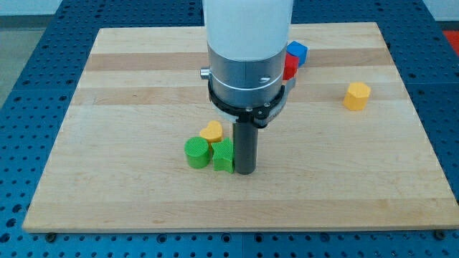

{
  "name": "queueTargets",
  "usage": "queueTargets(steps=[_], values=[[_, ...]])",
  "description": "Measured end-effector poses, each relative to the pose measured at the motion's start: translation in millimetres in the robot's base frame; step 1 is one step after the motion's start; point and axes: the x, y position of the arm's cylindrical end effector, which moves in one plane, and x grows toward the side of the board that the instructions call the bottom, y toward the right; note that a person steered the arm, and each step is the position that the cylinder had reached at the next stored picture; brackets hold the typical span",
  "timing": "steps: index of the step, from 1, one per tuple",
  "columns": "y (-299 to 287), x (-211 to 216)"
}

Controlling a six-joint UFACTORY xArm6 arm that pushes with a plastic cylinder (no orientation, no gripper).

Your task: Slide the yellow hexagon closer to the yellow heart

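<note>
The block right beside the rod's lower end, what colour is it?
Green, touching my tip on the view's left; camera view.

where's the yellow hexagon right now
The yellow hexagon sits alone on the board's right side, far right of my tip, which is beside the green blocks and yellow heart.

A robotics lab bench, by the look of it: a pale wooden board [107, 143] sits on a blue perforated metal table [29, 43] studded with mounting holes.
</note>
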Motion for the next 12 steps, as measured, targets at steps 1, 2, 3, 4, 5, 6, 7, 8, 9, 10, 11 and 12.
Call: queueTargets(steps=[1,2,3,4,5,6,7,8,9,10,11,12], values=[[15,-1],[69,-12],[126,-28],[183,-48],[231,-66],[263,-99],[265,-134],[248,-149],[225,-150],[215,-138],[207,-121],[198,-114]])
